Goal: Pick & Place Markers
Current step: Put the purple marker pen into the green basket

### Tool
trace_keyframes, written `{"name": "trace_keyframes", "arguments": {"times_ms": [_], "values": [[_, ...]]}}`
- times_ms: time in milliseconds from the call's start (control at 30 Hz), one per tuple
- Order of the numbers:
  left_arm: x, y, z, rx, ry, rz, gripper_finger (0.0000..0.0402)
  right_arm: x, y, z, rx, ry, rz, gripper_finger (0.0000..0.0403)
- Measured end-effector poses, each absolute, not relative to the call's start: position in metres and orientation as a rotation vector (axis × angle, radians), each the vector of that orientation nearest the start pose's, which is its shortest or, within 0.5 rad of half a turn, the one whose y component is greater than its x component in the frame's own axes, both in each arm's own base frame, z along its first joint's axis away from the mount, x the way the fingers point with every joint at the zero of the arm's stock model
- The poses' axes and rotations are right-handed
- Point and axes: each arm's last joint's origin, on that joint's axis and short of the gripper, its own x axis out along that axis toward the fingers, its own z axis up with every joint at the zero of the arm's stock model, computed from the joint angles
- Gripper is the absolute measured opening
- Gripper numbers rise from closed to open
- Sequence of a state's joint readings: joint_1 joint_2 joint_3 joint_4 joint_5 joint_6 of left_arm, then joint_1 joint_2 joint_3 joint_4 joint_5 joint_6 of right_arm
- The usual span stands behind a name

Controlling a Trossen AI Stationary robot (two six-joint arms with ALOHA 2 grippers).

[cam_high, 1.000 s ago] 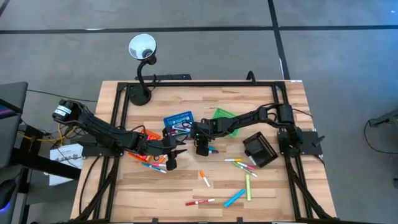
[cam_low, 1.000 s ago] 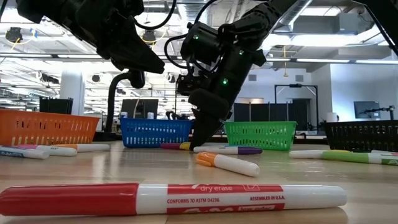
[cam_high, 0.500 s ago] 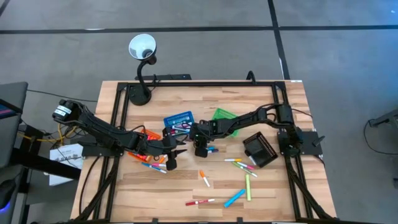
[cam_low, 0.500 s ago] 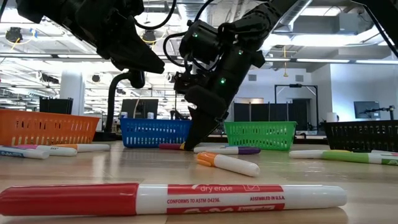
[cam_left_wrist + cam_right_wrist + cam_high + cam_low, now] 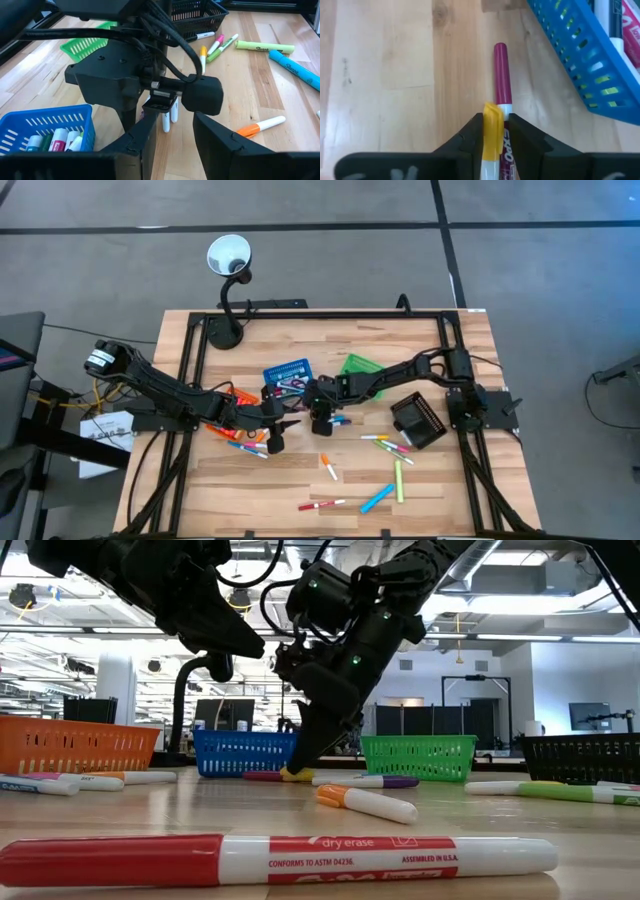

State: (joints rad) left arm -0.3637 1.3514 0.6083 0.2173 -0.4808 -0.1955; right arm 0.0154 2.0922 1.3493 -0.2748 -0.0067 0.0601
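High view: the blue basket (image 5: 288, 373) sits near the table's middle and holds a few markers; the left wrist view shows white barrels with pink and green ends inside it (image 5: 55, 140). The green basket (image 5: 362, 370) lies just beside it toward the right arm's side, the black basket (image 5: 420, 418) farther that way, and the orange basket (image 5: 236, 398) on the blue basket's other side, mostly hidden under the left arm.

Just in front of the blue basket, the right gripper (image 5: 495, 131) has its fingers pressed against two markers lying side by side on the wood: a yellow-capped marker (image 5: 492, 127) and a magenta-capped marker (image 5: 501, 75).

The left gripper (image 5: 172, 135), fingers apart and empty, hovers close by, facing the right arm's wrist.

More markers (image 5: 392, 448) lie scattered on the table well beyond the blue basket toward the near edge.
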Motion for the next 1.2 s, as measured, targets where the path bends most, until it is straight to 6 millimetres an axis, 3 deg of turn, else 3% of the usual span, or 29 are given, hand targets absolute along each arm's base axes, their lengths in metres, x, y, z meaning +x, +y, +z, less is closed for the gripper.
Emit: {"name": "trace_keyframes", "arguments": {"times_ms": [233, 600, 767, 1200], "values": [[0.252, -0.082, 0.193, 0.024, 0.466, 0.16, 0.0126, 0.421, 0.006, 0.125, 0.048, 1.046, -0.017, 0.0074], [0.252, -0.082, 0.193, 0.024, 0.466, 0.16, 0.0126, 0.42, 0.013, 0.125, 0.039, 1.057, 0.018, 0.0144], [0.252, -0.082, 0.193, 0.024, 0.466, 0.16, 0.0126, 0.43, 0.015, 0.138, -0.036, 0.993, 0.065, 0.0165], [0.252, -0.082, 0.193, 0.024, 0.466, 0.16, 0.0126, 0.432, 0.008, 0.12, -0.046, 1.026, 0.027, 0.0109]]}}
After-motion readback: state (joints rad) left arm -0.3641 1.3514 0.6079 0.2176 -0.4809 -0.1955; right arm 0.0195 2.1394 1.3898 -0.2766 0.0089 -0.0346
